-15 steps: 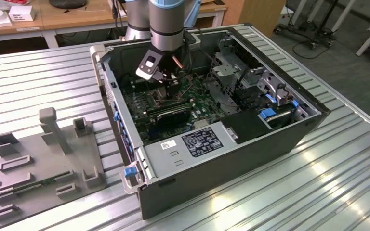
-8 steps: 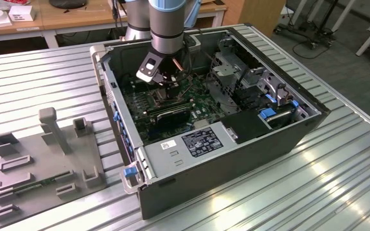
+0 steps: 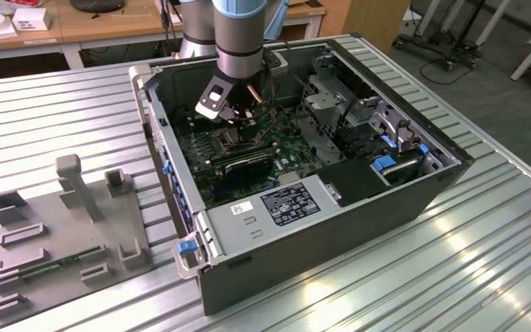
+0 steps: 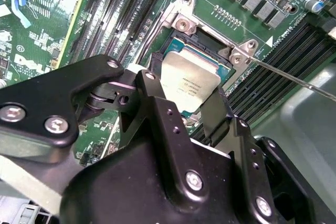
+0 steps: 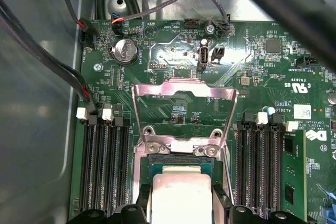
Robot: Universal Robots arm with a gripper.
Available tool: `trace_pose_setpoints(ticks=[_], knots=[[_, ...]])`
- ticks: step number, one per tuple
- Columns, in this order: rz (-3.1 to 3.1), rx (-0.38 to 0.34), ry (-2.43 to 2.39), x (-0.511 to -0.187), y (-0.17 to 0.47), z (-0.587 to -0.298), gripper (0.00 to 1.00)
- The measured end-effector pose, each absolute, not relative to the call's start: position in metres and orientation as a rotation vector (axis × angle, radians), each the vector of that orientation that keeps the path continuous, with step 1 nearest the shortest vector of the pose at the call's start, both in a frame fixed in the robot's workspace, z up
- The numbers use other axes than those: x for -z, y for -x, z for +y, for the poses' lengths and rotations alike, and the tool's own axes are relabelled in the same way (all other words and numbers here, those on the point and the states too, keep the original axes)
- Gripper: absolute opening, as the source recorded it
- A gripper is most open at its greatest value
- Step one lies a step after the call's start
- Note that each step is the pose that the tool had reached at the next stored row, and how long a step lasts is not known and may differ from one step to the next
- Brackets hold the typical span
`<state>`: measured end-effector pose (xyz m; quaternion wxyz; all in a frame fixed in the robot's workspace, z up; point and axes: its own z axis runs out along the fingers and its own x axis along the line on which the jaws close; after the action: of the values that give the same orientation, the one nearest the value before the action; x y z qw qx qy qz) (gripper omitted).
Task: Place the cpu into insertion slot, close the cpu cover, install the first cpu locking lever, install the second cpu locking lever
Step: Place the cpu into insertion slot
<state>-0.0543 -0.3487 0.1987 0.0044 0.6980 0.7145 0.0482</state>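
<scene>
The cpu (image 4: 190, 81), a small square chip with a dull silver face, sits between my gripper's (image 4: 184, 100) two black fingers (image 4: 152, 95), which press on its opposite edges. It is right over the insertion slot (image 4: 181, 43), whose dark rim shows around the chip. I cannot tell whether it is seated. In the first wrist view the cpu (image 5: 181, 195) lies just in front of the cpu cover (image 5: 184, 90), a silvery frame swung open and standing away from the slot. A thin lever rod (image 4: 294, 80) sticks out to the side, unlatched. In the exterior view the gripper (image 3: 231, 119) is low inside the case.
Long black memory slots (image 5: 105, 166) flank the socket on both sides. Cables (image 5: 47, 51) run along the case wall. The open computer case (image 3: 339, 228) stands on a ribbed metal table, with a grey fixture plate (image 3: 63, 235) at the exterior view's left.
</scene>
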Motion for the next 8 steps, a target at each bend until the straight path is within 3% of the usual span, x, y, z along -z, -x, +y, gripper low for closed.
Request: trace_pose_setpoints(ticks=[8], knots=[[2.238, -0.151, -2.187, -0.1971, 0.0545, -0.3487, 0.54]])
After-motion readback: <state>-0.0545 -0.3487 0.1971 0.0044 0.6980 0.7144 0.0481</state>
